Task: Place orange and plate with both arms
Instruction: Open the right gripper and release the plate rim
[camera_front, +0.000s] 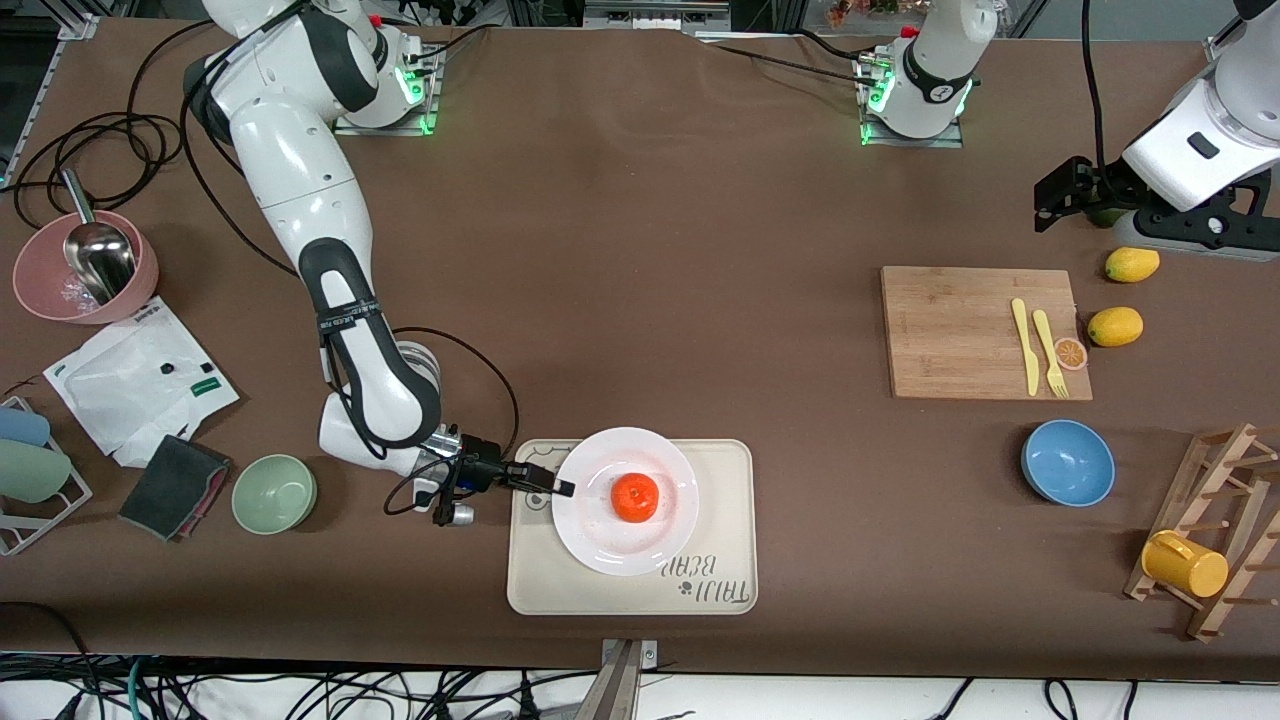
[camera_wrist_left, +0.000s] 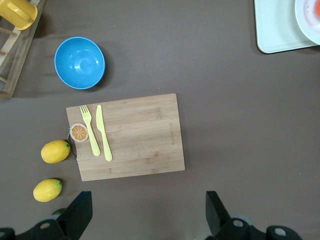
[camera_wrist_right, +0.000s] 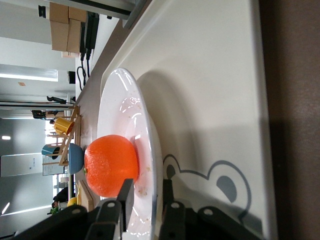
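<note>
Open brown worktop between the two arm bases and down to the bear-printed tray: wide passage there. Tray filled mostly by the white plate, orange at its middle. Plate's rim toward the right arm's end taken up by the right hand, fingers straddling the rim. Toward the left arm's end, blocked by cutting board, blue bowl, two lemons. Left hand spread above bare worktop beside the board.
</note>
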